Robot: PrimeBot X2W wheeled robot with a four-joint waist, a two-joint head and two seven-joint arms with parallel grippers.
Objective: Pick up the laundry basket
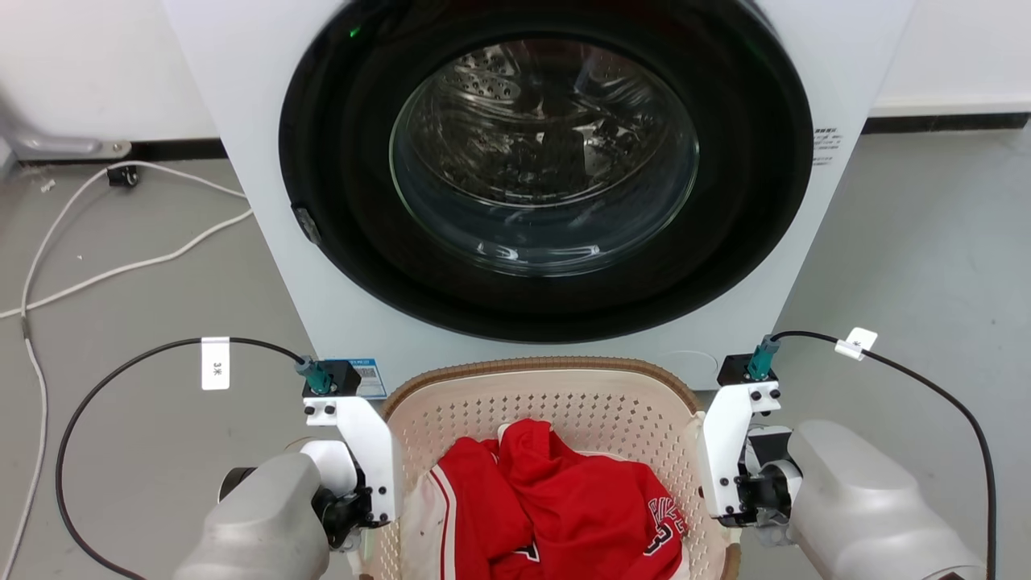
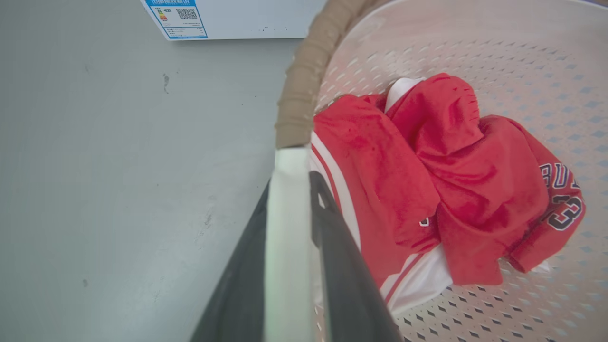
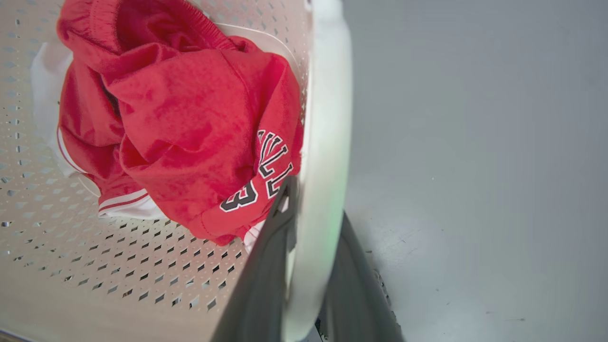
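Grey floor (image 1: 926,242) runs under everything, scuffed but bare around the work.

Nearest the robot, the left gripper (image 2: 292,183) has its two dark fingers on either side of the basket's white left handle (image 2: 287,213), pressed against it with no gap that I can make out. The right gripper (image 3: 316,202) mirrors it, with fingers closed against both faces of the right handle (image 3: 327,118). Both arms flank the basket (image 1: 548,366) at its sides in the head view.

The basket sits between the two wrists, just in front of the washer (image 1: 258,161), its brown rim close to the machine's lower panel. Red jerseys (image 1: 564,499) with white trim lie bunched in it, loose and low, well below the rim.

Beyond it, the washer's round door (image 1: 544,153) is closed, with the drum visible through the glass. White cables (image 1: 121,266) trail over the floor to the left, well apart from the basket.

As I judge it, the reach and the grasp on both handles are done. The lift itself is what remains: the pictures do not tell whether the base has left the floor. Both arms will need to rise evenly, or the basket will tip and its load will slide.
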